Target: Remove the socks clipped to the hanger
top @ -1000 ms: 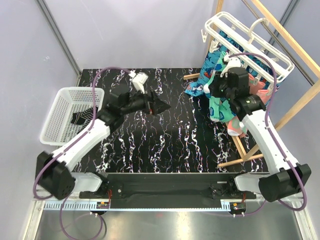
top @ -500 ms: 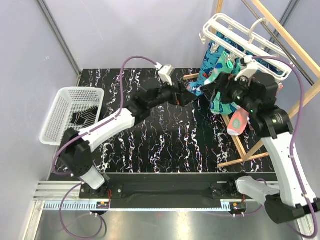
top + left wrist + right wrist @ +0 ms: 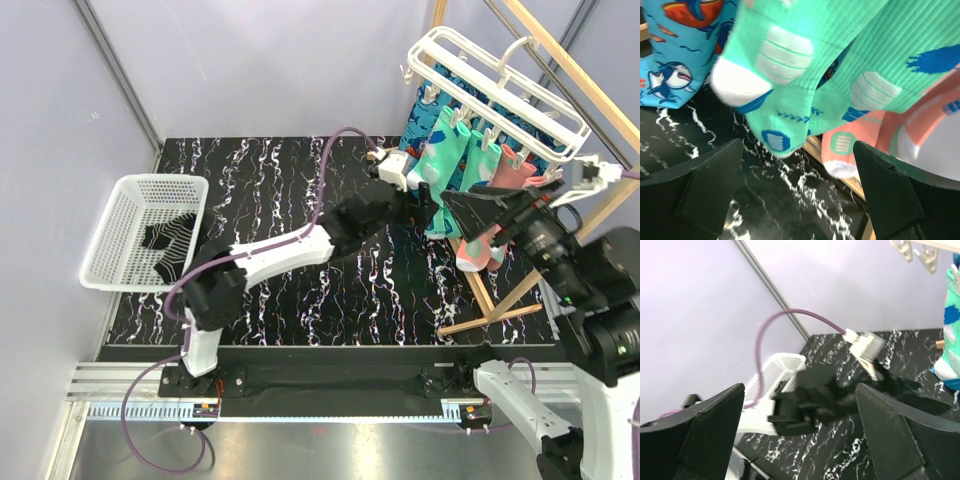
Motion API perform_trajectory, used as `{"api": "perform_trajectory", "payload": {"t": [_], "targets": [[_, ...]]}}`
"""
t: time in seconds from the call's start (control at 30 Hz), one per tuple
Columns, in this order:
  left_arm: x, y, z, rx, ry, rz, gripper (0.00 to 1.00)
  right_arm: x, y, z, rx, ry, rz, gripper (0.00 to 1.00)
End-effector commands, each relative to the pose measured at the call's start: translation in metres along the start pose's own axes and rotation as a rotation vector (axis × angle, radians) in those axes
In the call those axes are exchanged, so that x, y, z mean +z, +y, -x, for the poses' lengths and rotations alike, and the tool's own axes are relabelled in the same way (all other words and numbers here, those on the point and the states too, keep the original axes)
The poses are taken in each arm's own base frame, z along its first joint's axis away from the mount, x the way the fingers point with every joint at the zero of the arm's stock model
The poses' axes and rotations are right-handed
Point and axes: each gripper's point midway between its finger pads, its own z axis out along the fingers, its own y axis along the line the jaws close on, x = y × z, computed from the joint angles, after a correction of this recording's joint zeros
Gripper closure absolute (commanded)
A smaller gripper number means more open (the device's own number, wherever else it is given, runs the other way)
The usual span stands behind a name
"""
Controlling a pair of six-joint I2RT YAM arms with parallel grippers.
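Task partly done: one dark sock point(image 3: 165, 238) is seen in the basket point(image 3: 100, 232), while mint, pink and blue socks point(image 3: 441, 160) are left clipped to the hanger point(image 3: 497, 82) above the worktop's point(image 3: 300, 170) far right, the left claw point(image 3: 800, 167) and right claw point(image 3: 800, 405) being held apart and empty near them.

1. Mint-green ribbed fabric socks point(image 3: 790, 55): white toe, paler green patches, small blue marks.
2. Bright blue fabric sock point(image 3: 675, 55): white-and-blue shark print, orange patch, dark wavy lines.
3. Salmon-pink fabric sock point(image 3: 920, 115): teal and white areas.
4. White plastic rectangular hanger point(image 3: 500, 85): plain white, clips included.
5. Flat marbled surface point(image 3: 775, 200): black with white veining.
6. White plastic mesh basket point(image 3: 105, 250): inside, a dark fabric sock point(image 3: 165, 240) with pale stripes.
7. Light wooden bar frame point(image 3: 590, 88): pale tan.
8. Thin round cable point(image 3: 790, 313): purple.
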Motion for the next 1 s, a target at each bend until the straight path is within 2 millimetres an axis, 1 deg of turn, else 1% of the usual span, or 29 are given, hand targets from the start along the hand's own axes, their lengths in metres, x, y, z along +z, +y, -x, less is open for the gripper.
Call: {"api": "perform_trajectory", "payload": {"t": [0.0,0.03,0.07,0.1,0.17,0.2,0.27,0.3,0.33,0.37,0.4,0.43,0.47,0.5,0.57,0.6,0.63,0.7,0.73,0.8,0.83,0.87,0.93,0.97], "targets": [[0.022,0.001,0.028,0.006,-0.154,0.070,0.01,-0.015,0.017,0.018,0.021,-0.073,0.039,0.00],[0.026,-0.001,0.026,0.002,-0.163,0.066,0.01,-0.016,0.018,0.018,0.024,-0.072,0.042,0.00],[0.030,-0.005,0.028,-0.004,-0.179,0.056,0.01,-0.017,0.019,0.017,0.024,-0.066,0.048,0.00],[0.039,-0.003,0.021,-0.004,-0.187,0.056,0.01,-0.018,0.019,0.015,0.030,-0.057,0.047,0.00],[0.051,-0.003,0.018,0.003,-0.197,0.064,0.01,-0.019,0.021,0.013,0.036,-0.048,0.058,0.00],[0.063,0.001,0.016,0.002,-0.204,0.094,0.01,-0.020,0.022,0.012,0.038,-0.043,0.062,0.00],[0.075,0.008,0.013,-0.002,-0.212,0.134,0.01,-0.022,0.023,0.014,0.038,-0.048,0.058,0.00],[0.085,0.015,0.003,0.001,-0.213,0.160,0.01,-0.024,0.025,0.017,0.031,-0.051,0.062,0.00],[0.089,0.012,0.013,-0.001,-0.242,0.156,0.01,-0.026,0.026,0.018,0.027,-0.055,0.061,0.00],[0.093,0.012,0.015,0.001,-0.257,0.155,0.01,-0.026,0.025,0.020,0.022,-0.064,0.052,0.00],[0.101,0.016,0.009,0.013,-0.263,0.165,0.01,-0.029,0.026,0.023,0.013,-0.069,0.051,0.00],[0.102,0.012,0.020,0.005,-0.290,0.164,0.01,-0.029,0.026,0.024,0.011,-0.071,0.049,0.00],[0.105,0.016,0.019,0.006,-0.293,0.178,0.01,-0.029,0.025,0.024,0.010,-0.072,0.042,0.00],[0.108,0.026,0.013,0.011,-0.282,0.220,0.01,-0.030,0.026,0.025,0.009,-0.074,0.045,0.00],[0.108,0.033,0.015,0.004,-0.284,0.241,0.10,-0.032,0.028,0.025,0.008,-0.075,0.051,0.00],[0.106,0.033,0.019,0.003,-0.294,0.233,0.14,-0.033,0.028,0.025,0.007,-0.078,0.055,0.00],[0.105,0.032,0.020,0.008,-0.295,0.226,0.30,-0.033,0.027,0.023,0.005,-0.074,0.050,0.00],[0.099,0.031,0.024,0.024,-0.297,0.215,0.52,-0.032,0.023,0.022,-0.002,-0.071,0.033,0.00],[0.097,0.028,0.025,0.029,-0.294,0.206,0.74,-0.032,0.021,0.022,-0.006,-0.071,0.023,0.00],[0.087,0.024,0.030,0.038,-0.284,0.189,1.00,-0.031,0.009,0.022,-0.013,-0.074,-0.036,0.00],[0.082,0.022,0.028,0.039,-0.279,0.184,1.00,-0.031,0.004,0.023,-0.014,-0.080,-0.064,0.00],[0.072,0.018,0.031,0.039,-0.282,0.163,1.00,-0.030,-0.001,0.026,-0.017,-0.084,-0.097,0.00],[0.059,0.014,0.033,0.039,-0.280,0.150,1.00,-0.025,-0.006,0.027,-0.025,-0.074,-0.128,0.02],[0.046,0.006,0.048,0.032,-0.301,0.132,1.00,-0.016,-0.016,0.022,-0.025,-0.042,-0.166,0.02]]}}
